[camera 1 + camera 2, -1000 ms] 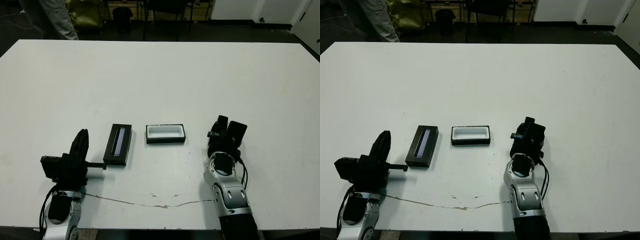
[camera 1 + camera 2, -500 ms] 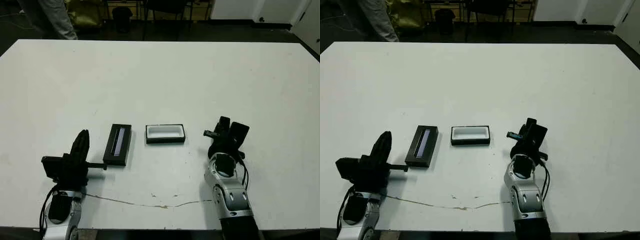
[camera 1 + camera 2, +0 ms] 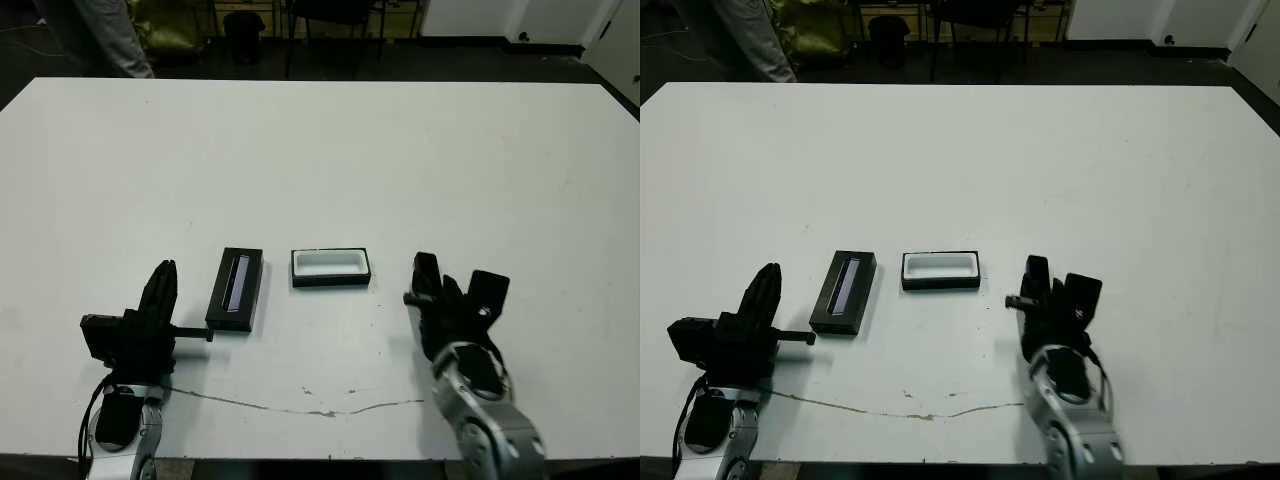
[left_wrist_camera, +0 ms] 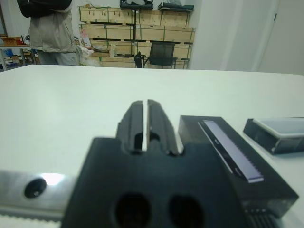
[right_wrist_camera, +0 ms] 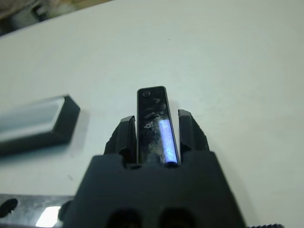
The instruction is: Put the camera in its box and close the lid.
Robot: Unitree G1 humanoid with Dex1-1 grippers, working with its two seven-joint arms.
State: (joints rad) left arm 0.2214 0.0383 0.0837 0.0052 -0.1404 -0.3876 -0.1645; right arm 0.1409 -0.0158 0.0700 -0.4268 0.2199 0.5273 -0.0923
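The camera [image 5: 154, 121], a slim black device with a bluish screen, is clamped between the fingers of my right gripper [image 5: 154, 124], which is shut on it. That gripper [image 3: 432, 290] hovers right of the box [image 3: 331, 267] and slightly nearer to me. The box is a shallow black tray with a white lining, and it lies open with nothing in it. To the box's left lies the lid [image 3: 236, 289], black with a grey window strip. Just left of the lid, my left gripper [image 3: 160, 292] hovers low over the table, its fingers [image 4: 135, 121] pressed together on nothing.
A thin crack [image 3: 300, 405] runs across the white table [image 3: 330, 150] near its front edge. Beyond the far edge stands a person [image 3: 110, 35], with a chair [image 3: 330, 15] and shelves of boxes [image 4: 137, 31] behind.
My right gripper has risen with the camera and shifted a little toward the box and the near edge. The left arm, lid and box have stayed put.
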